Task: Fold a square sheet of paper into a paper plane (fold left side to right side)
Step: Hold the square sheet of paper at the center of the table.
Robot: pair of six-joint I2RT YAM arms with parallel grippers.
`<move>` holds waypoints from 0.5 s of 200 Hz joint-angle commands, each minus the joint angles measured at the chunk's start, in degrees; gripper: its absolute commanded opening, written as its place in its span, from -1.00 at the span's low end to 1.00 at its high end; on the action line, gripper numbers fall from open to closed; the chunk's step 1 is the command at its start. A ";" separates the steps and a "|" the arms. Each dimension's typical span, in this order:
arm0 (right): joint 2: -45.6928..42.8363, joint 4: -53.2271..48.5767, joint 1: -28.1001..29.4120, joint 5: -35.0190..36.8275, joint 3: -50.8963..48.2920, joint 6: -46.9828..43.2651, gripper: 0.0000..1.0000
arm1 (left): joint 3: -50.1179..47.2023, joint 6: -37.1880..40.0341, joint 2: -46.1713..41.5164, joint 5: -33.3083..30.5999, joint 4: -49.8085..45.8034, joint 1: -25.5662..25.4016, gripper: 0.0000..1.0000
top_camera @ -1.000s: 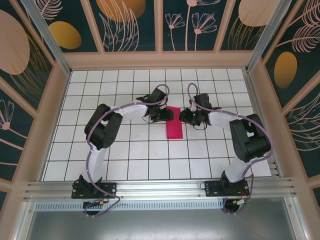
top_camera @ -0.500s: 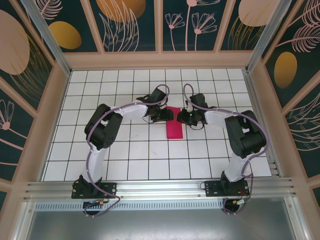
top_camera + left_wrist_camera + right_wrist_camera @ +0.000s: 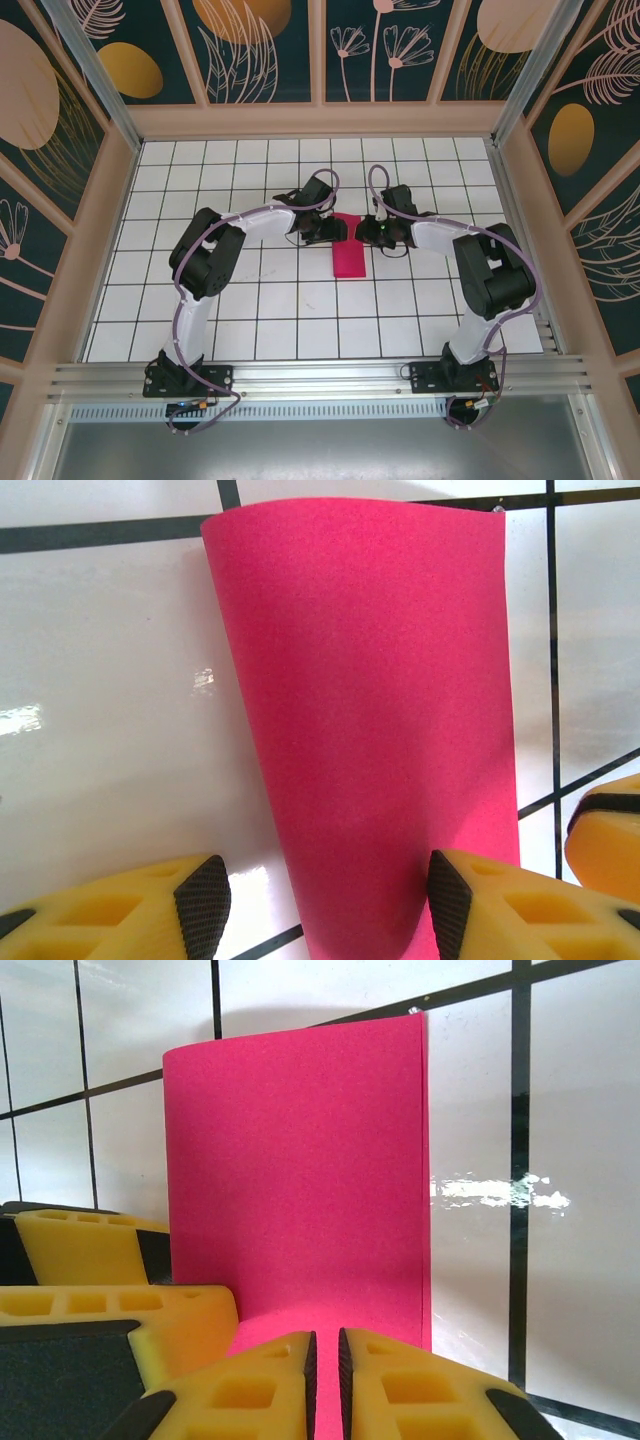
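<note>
The square sheet of paper [image 3: 349, 250] lies folded in half as a narrow magenta rectangle in the middle of the table. Its fold runs down the left side and still bulges, uncreased, near the far end [image 3: 370, 730]. My left gripper [image 3: 335, 232] is open at that far end, and in the left wrist view its jaws [image 3: 325, 905] straddle the rounded fold. My right gripper [image 3: 366, 233] meets the same end from the right. Its fingers [image 3: 324, 1360] are closed to a thin slit over the paper, inside its right edge [image 3: 300, 1160].
The white tiled table [image 3: 250, 310] is walled by a wooden frame with dark floral panels [image 3: 320, 110]. Both arms reach in from the near edge and face each other closely over the paper's far end. A yellow finger of the other gripper [image 3: 605, 830] shows in each wrist view.
The right arm has shifted slightly left toward the paper's far end. The left gripper and the paper have held still.
</note>
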 commanded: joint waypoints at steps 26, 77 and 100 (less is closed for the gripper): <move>0.98 0.15 0.44 -1.18 0.60 0.73 -0.65 | -1.23 1.36 6.92 -1.07 1.38 -1.59 0.19; 2.75 -0.65 0.53 -0.87 1.28 0.44 -0.65 | -1.03 1.36 7.19 -0.98 1.29 -1.58 0.19; 3.41 -1.00 0.53 -0.57 1.43 0.36 -0.65 | -0.91 1.53 7.25 -1.14 1.08 -1.58 0.19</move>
